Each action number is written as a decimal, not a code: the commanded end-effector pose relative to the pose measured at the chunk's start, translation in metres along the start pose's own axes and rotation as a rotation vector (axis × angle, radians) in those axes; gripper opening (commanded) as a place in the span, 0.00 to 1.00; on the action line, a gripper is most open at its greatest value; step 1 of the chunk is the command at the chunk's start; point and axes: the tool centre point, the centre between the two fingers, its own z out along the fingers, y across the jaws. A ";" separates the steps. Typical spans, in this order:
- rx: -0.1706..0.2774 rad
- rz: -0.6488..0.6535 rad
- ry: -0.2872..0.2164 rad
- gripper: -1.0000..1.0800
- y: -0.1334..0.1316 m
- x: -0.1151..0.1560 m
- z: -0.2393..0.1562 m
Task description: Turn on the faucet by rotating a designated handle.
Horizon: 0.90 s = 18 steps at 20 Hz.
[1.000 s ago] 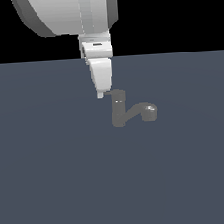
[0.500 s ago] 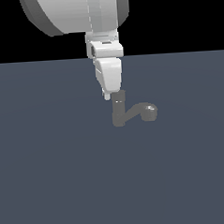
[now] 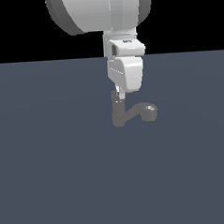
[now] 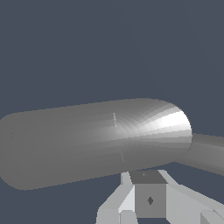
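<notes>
Flat dark blue-grey floor (image 3: 57, 183), small grey faucet (image 3: 118, 114) upright on it.

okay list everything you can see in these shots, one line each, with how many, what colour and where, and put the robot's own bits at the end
faucet: one, dull grey; upright body standing on the surface near the middle of the exterior view, curved spout with a round head reaching toward the exterior view's right; it fills the wrist view as a thick grey cylinder.
handle: not clearly visible; the hand covers the top of the faucet body where it would be.
surface: one, flat slate blue, spanning the lower part of the exterior view; black background above it.
arm: one, white and grey, coming down from the top of the exterior view.
hand: one, white, directly above the faucet body, tips at its top; whether it is open or shut cannot be told.
</notes>
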 end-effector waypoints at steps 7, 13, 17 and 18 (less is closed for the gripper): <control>0.001 0.011 -0.002 0.00 -0.006 0.022 0.001; 0.000 0.021 0.000 0.00 -0.014 0.043 0.001; -0.001 0.027 0.001 0.00 -0.018 0.057 0.001; -0.001 0.029 0.002 0.00 -0.020 0.060 0.001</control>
